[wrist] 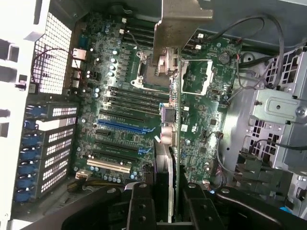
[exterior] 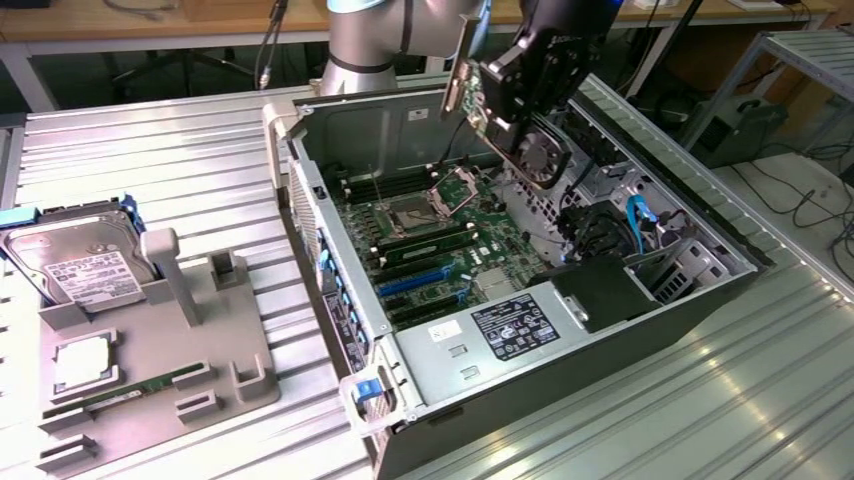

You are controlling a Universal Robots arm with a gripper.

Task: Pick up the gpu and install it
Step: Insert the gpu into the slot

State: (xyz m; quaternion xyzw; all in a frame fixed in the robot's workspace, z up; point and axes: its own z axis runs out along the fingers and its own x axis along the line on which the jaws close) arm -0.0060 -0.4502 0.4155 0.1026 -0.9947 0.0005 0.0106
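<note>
Green and edge-on in the wrist view, the gpu [wrist: 175, 143] sits clamped between the two black fingers of the pincer [wrist: 168, 201], which is closed partway onto the card's thin edge and holds nothing else. In the exterior view the pincer [exterior: 531, 70] hangs in the upper middle of the frame, above the open computer case [exterior: 387, 130]. The gpu [exterior: 534, 150] is tilted below it, its round black fan facing the camera and its pale end bracket [exterior: 461, 85] on the side toward the exterior view's left. The pickup reads as done: the card is off the ridged metal surface [exterior: 174, 150] and well apart from the grey holder [exterior: 134, 330] at lower left, where the hard drive [exterior: 80, 265] and the RAM stick [exterior: 134, 385] lie. The install is not yet done: the card hangs apart from the motherboard [exterior: 427, 235], and the blue slots [exterior: 411, 283] stand bare.
</note>
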